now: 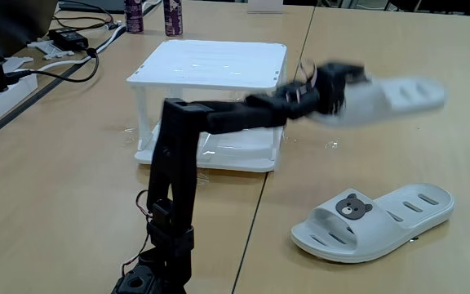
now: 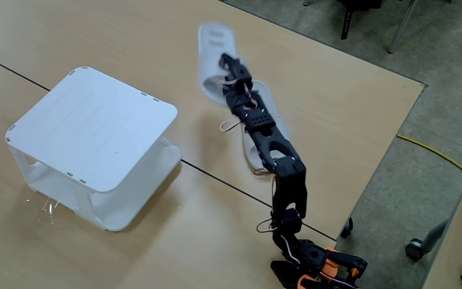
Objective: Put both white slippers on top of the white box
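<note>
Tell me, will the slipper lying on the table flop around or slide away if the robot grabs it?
The slipper on the table looks like thick moulded rubber, so it would probably hold its shape rather than flop. It lies flat on a wide sole, so it seems unlikely to tip or roll. The other slipper is in the air at the gripper, which suggests they are light.

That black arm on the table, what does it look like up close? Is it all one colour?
The arm is mostly black, built from slim, boxy segments joined at chunky joints. Thin cables loop loosely beside the joints. Its base has orange parts. The gripper is blurred, so finer detail can't be made out.
</note>
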You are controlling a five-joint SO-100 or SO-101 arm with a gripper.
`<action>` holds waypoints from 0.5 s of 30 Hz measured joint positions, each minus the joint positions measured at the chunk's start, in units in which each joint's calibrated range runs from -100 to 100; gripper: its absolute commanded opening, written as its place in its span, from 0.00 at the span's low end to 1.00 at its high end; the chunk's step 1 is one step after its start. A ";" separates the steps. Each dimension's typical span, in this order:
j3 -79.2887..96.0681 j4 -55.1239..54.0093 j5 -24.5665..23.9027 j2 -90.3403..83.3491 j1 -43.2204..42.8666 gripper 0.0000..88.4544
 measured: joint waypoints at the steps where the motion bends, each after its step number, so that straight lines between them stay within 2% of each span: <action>1: -1.53 4.89 0.00 -4.70 0.00 0.01; 9: -3.32 28.67 0.00 -31.92 -0.07 0.01; 15: -3.32 30.99 0.00 -37.11 -1.57 0.01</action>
